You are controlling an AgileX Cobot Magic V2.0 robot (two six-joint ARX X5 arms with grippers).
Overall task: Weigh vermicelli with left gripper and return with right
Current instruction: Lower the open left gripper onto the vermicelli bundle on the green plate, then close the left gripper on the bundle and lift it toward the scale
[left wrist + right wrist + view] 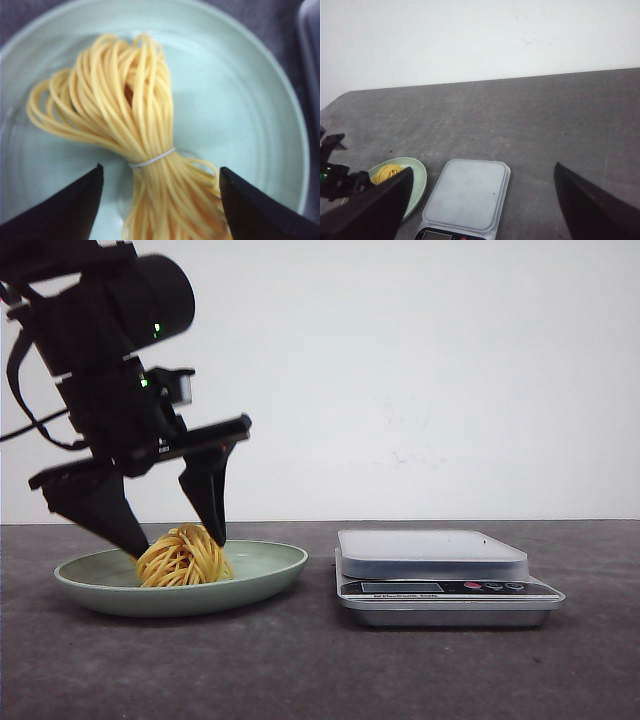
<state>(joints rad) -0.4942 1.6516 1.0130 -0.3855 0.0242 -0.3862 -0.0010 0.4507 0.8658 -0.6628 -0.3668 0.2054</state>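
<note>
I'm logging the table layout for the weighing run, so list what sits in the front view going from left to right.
Left claw straddling the vermicelli bundle in the green plate → bare stretch of grey table → kitchen scale. The right claw does not appear in this view.

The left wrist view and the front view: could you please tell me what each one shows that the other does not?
Only the left wrist view shows the thin white tie binding the vermicelli. Only the front view shows the scale, its platform bare, beside the plate, along with the left arm's body. Both show the left gripper open, its fingers on either side of the bundle, which lies on the green plate.
</note>
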